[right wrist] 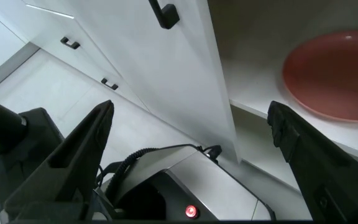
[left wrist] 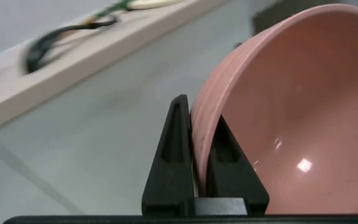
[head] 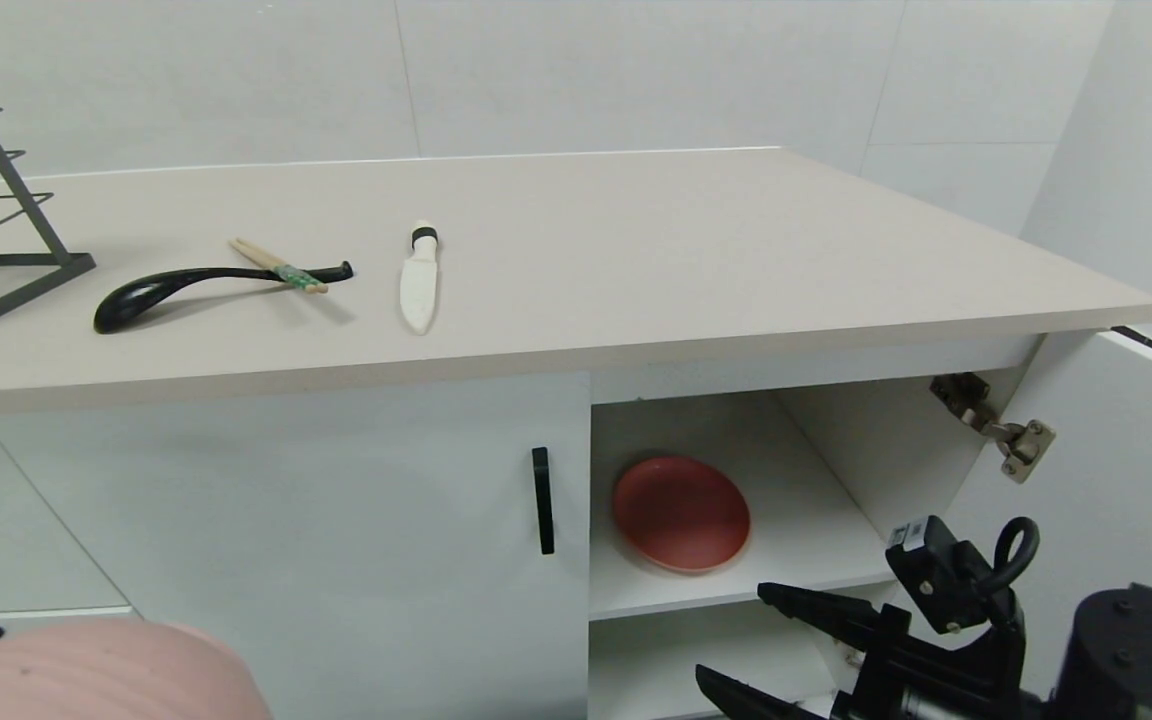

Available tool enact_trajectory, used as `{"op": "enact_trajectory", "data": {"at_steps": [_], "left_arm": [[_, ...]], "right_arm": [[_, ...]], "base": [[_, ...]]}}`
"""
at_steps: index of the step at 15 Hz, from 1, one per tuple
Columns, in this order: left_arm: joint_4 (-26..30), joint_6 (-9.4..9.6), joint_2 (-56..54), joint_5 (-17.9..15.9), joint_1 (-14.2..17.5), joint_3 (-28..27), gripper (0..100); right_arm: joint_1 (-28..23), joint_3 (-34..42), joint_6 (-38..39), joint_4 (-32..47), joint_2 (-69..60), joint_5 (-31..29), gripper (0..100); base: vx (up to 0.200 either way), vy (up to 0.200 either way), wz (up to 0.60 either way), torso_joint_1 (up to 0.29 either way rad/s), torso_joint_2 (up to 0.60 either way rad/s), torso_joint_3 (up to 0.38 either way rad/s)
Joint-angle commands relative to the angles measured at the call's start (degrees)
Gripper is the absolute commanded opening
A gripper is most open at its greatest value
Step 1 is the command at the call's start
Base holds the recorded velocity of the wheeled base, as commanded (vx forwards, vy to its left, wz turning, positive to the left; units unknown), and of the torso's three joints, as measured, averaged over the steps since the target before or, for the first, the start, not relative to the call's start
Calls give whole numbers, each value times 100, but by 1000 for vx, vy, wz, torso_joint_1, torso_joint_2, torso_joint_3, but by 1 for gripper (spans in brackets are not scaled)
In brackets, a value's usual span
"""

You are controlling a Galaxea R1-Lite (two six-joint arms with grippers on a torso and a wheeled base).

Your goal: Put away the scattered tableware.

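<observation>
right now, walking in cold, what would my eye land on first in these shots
Most striking is the pale pink ribbed bowl, pinched at its rim between the left gripper's black fingers. Next comes the round red plate lying on the upper shelf of the open white cabinet, with the right gripper open just outside it. On the beige countertop lie a black ladle, wooden chopsticks across its handle, and a white knife.

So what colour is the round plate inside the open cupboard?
Red. The round red plate lying on the white cupboard shelf shows best in the head view.
</observation>
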Motion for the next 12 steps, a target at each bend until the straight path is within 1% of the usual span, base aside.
{"op": "enact_trajectory", "data": {"at_steps": [1, 2, 3, 5, 6, 7, 8, 9, 10, 12], "left_arm": [[5, 133, 897, -445, -431, -47, 0], [5, 168, 1056, -463, -598, -56, 0], [5, 239, 1328, -463, -984, -47, 0], [5, 327, 1697, -445, -1600, -38, 0], [5, 353, 1847, -454, -1863, -38, 0], [5, 353, 2075, -454, -2268, -38, 0], [-21, 353, 2269, -454, -2496, -38, 0], [-48, 371, 2550, -445, -2813, -38, 0], [-39, 371, 2726, -445, -3006, -38, 0], [-48, 379, 3042, -445, -3164, -47, 0]], "right_arm": [[-4, 0, 1, 31, -93, 1, 100], [-4, 0, 1, 31, -93, 1, 100], [-12, 0, 1, 40, -93, 1, 100], [-21, 0, 9, 40, -93, 1, 100], [-21, 0, 9, 40, -93, 1, 100], [-21, 0, 9, 75, -93, 1, 100], [-21, 0, 9, 75, -93, 1, 100], [-21, 0, 9, 75, -84, 1, 100], [-30, 0, 9, 75, -93, 1, 100], [-48, 0, 18, 75, -102, 1, 100]], "base": [[0, 0, 0, 0, 0, 0], [0, 0, 0, 0, 0, 0], [0, 0, 0, 0, 0, 0], [0, 0, 0, 0, 0, 0], [0, 0, 0, 0, 0, 0], [0, 0, 0, 0, 0, 0], [0, 0, 0, 0, 0, 0], [0, 0, 0, 0, 0, 0], [0, 0, 0, 0, 0, 0], [0, 0, 0, 0, 0, 0]]}}
